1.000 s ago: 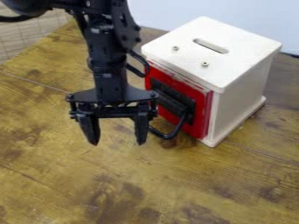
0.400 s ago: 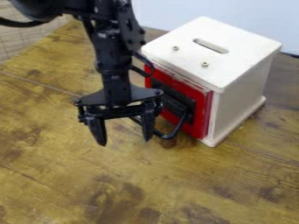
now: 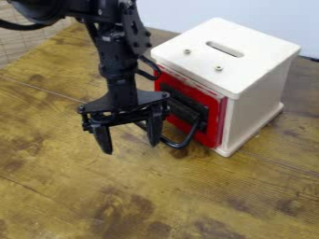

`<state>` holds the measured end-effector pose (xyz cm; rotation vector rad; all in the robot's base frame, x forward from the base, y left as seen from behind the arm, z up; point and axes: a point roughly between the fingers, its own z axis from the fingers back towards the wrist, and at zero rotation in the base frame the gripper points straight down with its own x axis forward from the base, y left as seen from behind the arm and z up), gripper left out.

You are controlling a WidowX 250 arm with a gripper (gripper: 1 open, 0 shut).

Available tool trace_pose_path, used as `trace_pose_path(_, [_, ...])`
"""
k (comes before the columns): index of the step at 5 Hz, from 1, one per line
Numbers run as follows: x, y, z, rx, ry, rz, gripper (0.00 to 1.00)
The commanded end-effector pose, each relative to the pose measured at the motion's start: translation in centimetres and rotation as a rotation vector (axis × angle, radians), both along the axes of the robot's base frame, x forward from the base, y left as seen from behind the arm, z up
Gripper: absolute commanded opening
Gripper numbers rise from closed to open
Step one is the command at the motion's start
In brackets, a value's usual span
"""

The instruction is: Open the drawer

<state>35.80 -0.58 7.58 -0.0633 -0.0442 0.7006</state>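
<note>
The red drawer (image 3: 210,116) sits closed in a white cube casing (image 3: 237,65) with a slot on top. Its black looped wire handle (image 3: 185,133) sticks out from the red front toward the lower left. My gripper (image 3: 129,140) hangs straight down from the black arm, just left of the handle, fingers spread open with nothing between them. The right fingertip (image 3: 155,140) stands close beside the handle loop; whether they touch I cannot tell. The left fingertip (image 3: 104,146) hovers just over the wooden table.
The wooden table (image 3: 100,205) stretches out in front and to the left of the casing. A light tiled floor (image 3: 32,33) shows at the top left behind the arm.
The gripper has rolled slightly about its vertical axis and edged a little closer to the handle; it stays open.
</note>
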Motion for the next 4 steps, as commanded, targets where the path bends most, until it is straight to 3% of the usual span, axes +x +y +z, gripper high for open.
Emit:
trace_pose_path(1, [1.61, 0.97, 1.46, -0.008, -0.078, 0.098, 1.0])
trace_pose_path(3, [2.34, 1.32, 1.54, -0.022, -0.101, 0.24, 1.0])
trace_pose_path(4, [1.72, 1.41, 1.76, -0.027, -0.117, 0.324, 1.0])
